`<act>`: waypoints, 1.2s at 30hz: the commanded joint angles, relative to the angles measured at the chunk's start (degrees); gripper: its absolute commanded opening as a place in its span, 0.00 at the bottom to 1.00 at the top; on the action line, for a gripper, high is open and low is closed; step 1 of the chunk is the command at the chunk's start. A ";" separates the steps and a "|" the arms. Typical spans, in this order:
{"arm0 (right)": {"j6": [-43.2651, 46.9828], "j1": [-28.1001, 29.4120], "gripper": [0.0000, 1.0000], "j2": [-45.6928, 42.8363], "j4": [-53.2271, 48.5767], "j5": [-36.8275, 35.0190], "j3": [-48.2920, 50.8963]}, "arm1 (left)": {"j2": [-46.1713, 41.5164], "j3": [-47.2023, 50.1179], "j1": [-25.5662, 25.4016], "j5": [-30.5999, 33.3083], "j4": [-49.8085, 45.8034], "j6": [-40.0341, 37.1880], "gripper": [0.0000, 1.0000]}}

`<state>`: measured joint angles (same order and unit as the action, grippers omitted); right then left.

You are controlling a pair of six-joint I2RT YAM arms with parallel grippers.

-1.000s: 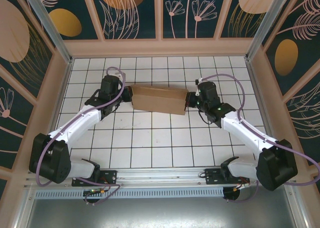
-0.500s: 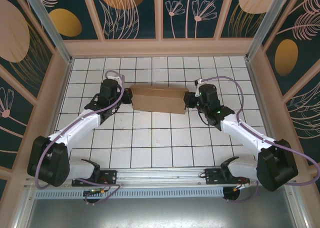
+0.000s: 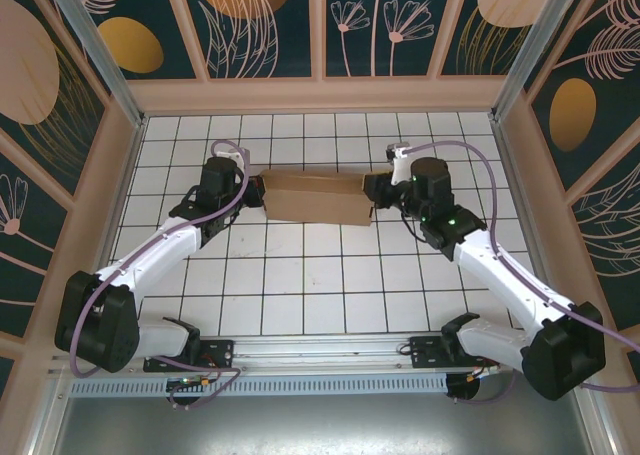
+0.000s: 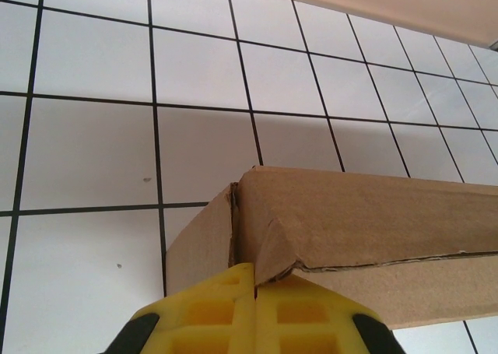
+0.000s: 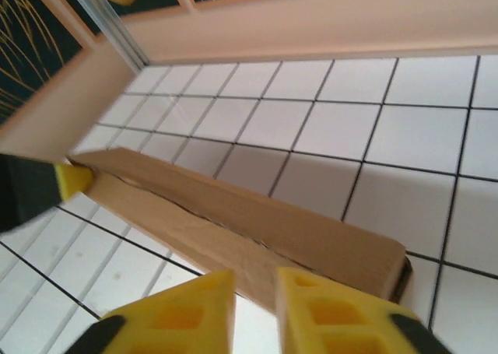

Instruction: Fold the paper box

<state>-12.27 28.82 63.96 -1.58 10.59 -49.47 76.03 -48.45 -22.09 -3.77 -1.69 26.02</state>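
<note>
Right pincer [image 3: 367,187] shifted back; paper box [image 3: 315,197] lies just beside it.

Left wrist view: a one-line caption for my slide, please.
Shut left hand at a corner of the paper box on the tiled table.

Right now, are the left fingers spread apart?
No, the left fingers meet with no gap between them in the left wrist view, right at a corner of the paper box.

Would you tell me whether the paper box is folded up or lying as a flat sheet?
Folded up: the paper box is a long carton with walls up and top still open; one flap seam gapes slightly.
</note>
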 commanded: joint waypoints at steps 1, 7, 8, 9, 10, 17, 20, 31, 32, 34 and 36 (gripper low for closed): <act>0.62 -0.43 0.14 2.92 0.08 0.57 -5.34 | 2.21 0.27 -0.19 0.80 -7.61 -1.09 0.00; -0.34 0.22 0.10 13.62 -1.60 -0.51 -12.92 | 2.04 -0.08 -0.24 1.11 -7.62 -1.67 0.00; -0.32 0.56 0.09 15.09 -1.87 -1.27 -13.27 | 1.93 -0.05 -0.24 1.11 -7.58 -1.55 0.00; -0.14 1.05 0.08 16.11 -2.16 -1.96 -13.24 | 1.82 0.07 -0.24 1.13 -7.57 -1.50 0.00; 0.14 1.79 0.07 17.03 -2.37 -2.68 -12.84 | 1.61 0.11 -0.24 1.22 -7.58 -1.29 0.00; 3.26 7.76 0.05 18.53 -0.87 -10.19 -4.42 | 0.18 0.17 -0.24 -0.87 -6.73 0.98 0.03; 3.94 8.74 0.05 19.47 -0.43 -13.70 -2.66 | -1.66 -0.66 -0.24 -1.63 -6.60 2.37 0.11; 2.48 9.58 0.08 23.95 -1.27 -18.56 -3.76 | -5.29 -2.12 -0.24 -4.28 -8.31 2.98 0.29; 2.19 9.63 0.08 24.08 -1.30 -18.82 -3.68 | -6.17 -2.23 -0.24 -4.89 -8.39 2.60 0.29; 1.77 9.63 0.09 24.13 -1.30 -19.11 -3.58 | -7.50 -3.23 -0.24 -5.79 -9.43 2.01 0.30; 1.48 9.67 0.09 24.25 -1.34 -19.12 -3.70 | -8.24 -4.76 -0.24 -6.55 -10.79 1.08 0.30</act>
<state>-9.32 38.15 85.21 5.28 -6.61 -54.78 69.56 -50.04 -22.09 -8.08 -10.28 28.51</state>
